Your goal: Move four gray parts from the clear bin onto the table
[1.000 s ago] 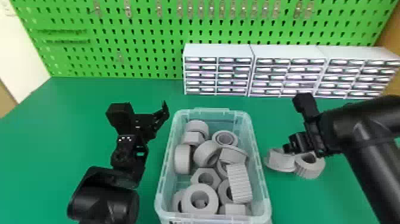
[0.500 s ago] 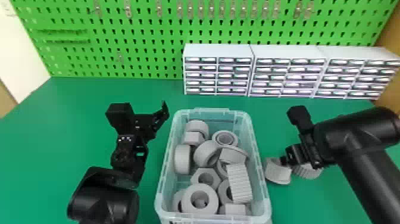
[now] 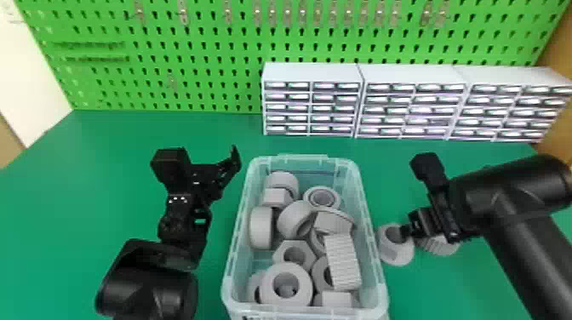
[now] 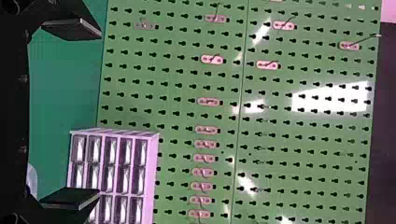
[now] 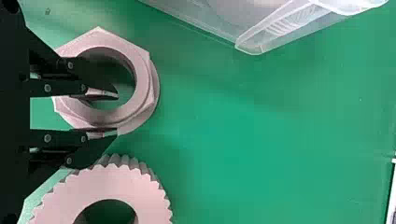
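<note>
Resting on the surface [image 3: 85, 183] beside the clear bin [image 3: 233, 242], a gray nut [image 3: 390, 252] is straddled by the slightly open right end effector [image 3: 404, 231].
Both are seen lower in the head view than a second ago; one finger [image 5: 103, 95] is set in the hole, another along the outer edge. The left end effector [image 3: 221, 170] is parked, open.

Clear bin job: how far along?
Looks done: the toothed gray part is on the table.
In progress: the right gripper is at the hex nut beside the bin; grip unclear.
Left: counting both, two more of the parts in the bin.
</note>
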